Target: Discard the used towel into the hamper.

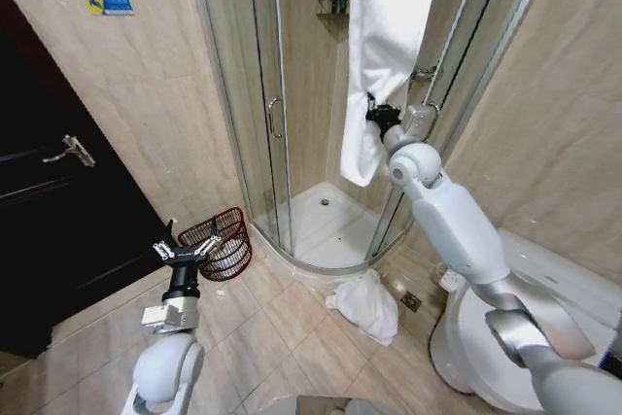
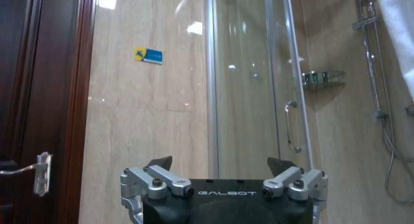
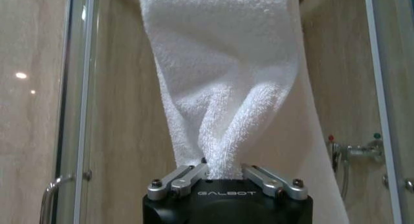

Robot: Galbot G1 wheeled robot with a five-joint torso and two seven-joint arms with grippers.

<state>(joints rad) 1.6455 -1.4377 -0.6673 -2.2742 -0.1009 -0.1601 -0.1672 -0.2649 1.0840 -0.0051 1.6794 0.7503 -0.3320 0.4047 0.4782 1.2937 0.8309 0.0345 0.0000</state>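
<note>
My right gripper (image 1: 374, 111) was raised to the glass shower enclosure (image 1: 262, 94), its fingers (image 3: 187, 178) pinched on a gathered fold of the white hanging towel (image 1: 384, 36). In the right wrist view the cloth (image 3: 223, 88) bunched into a narrow pleat just where it entered between the two metal fingers, then widened upward to its hanging point above the frame. The lower end of the towel hung free below my grip, in front of the shower tray (image 1: 326, 225).

My left gripper (image 1: 185, 250) was held low, near the dark door (image 1: 58, 201), with its fingers (image 2: 160, 163) spread apart and holding nothing. The left wrist view faced the beige tiled wall (image 2: 149, 112), which carried a small blue and yellow sticker (image 2: 149, 55), with the door handle (image 2: 36, 171) at one side and the shower door at the other.

The hamper (image 1: 222, 240) stood on the tiled floor against the wall, just beside the curved edge of the shower enclosure and close behind my left gripper. It was upright, with its mouth facing up. I could not tell whether anything lay inside it.

A second white towel (image 1: 369, 303) lay crumpled on the floor between the shower tray and the toilet (image 1: 486, 347), well apart from the hamper.
</note>
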